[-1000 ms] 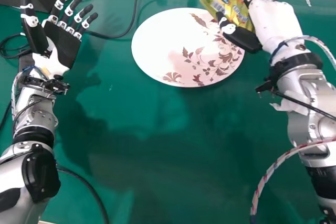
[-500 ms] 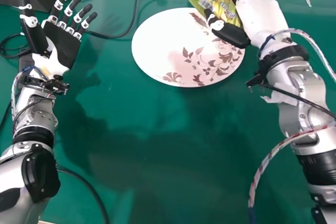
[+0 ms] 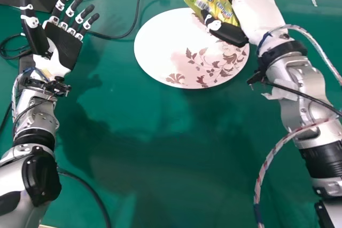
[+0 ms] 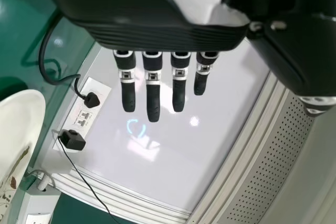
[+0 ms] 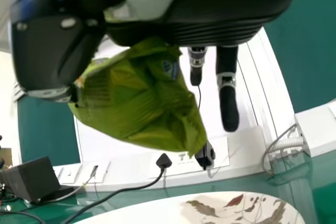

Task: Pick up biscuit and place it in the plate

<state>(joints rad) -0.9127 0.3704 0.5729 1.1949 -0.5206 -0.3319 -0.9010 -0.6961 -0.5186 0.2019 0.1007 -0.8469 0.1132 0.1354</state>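
The right hand [image 3: 259, 14] has the yellow-green biscuit packet [image 3: 211, 1] pinched between its thumb and fingers, beside the far right rim of the plate [image 3: 160, 46]. The packet lies across that rim in the head view, one end pointing away past the plate; in the right wrist view it is in the air, apart from the plate's surface. The back of the hand is turned up toward the head camera, and the black thumb [image 3: 228, 32] angles in over the plate's right part. The right arm [image 3: 307, 92] slants in from the near right of the plate, its wrist to the right of the rim. To the left of the plate and well apart from it, the left hand [image 3: 63, 49] is empty, palm up, with its fingers straight and spread and its thumb extended, pointing away from the robot. The left arm [image 3: 36, 113] runs back from it, near and left of the plate. A black cable [image 3: 140, 6] bends between the left hand and the plate.
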